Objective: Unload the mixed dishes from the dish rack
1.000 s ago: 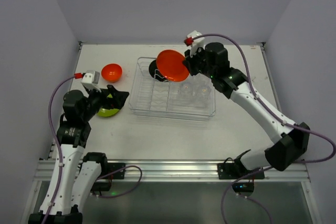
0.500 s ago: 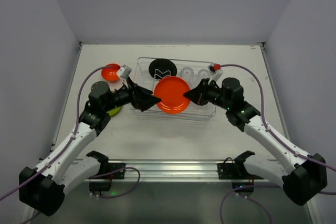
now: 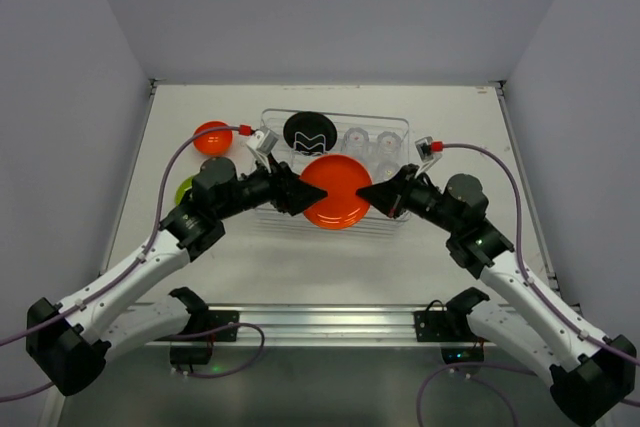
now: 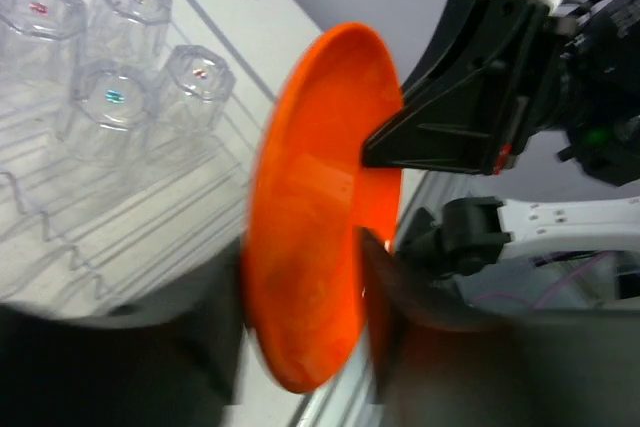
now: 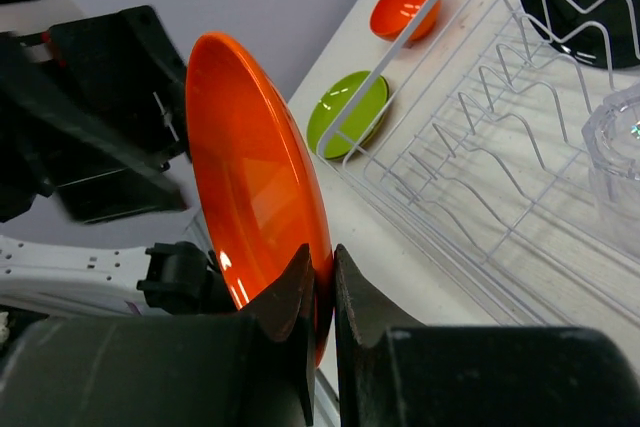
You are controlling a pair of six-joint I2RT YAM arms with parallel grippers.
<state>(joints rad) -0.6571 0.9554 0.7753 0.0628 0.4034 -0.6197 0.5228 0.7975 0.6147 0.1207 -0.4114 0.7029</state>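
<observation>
Status: handover, mid-air.

- Red-orange plate (image 3: 335, 192) hangs above the 6 o'clock edge of the dish rack (image 3: 407, 142), off the wires, face tilted up toward the top camera.
- Right hand (image 3: 368, 193) is pinched narrow on the plate's 3 o'clock rim. The right wrist view shows both fingers flat on the lip.
- Left hand (image 3: 300, 195) is at the 9 o'clock rim, fingers fairly wide and straddling the edge. The left wrist view is blurred, so I cannot tell if the pads touch yet.
- Key relation: the two hands face each other along the 9–3 line with the plate's diameter between them. Each is about equally near, on opposite rims.
- Left in the rack: black plate (image 3: 309, 131) at 12 o'clock and clear tumblers (image 3: 372, 144) toward 1–2 o'clock.
- Already out, at the rack's 9–10 o'clock: orange bowl (image 3: 211, 137) and green plate (image 5: 347, 112), the latter mostly under the left arm in the top view.

My read:
- The plate probably goes to the left pile, so the left hand needs a firm bite before the right lets go.
- Exit path is toward 9 o'clock. The rack's near-left corner sits below and the green plate lies on the route, so carry high.
- Bare tabletop (image 3: 460, 127) lies at 3 o'clock and along 6 o'clock, which gives the right arm room to back out.
- Risk: the rim grip is shallow and the plate looks slick.
</observation>
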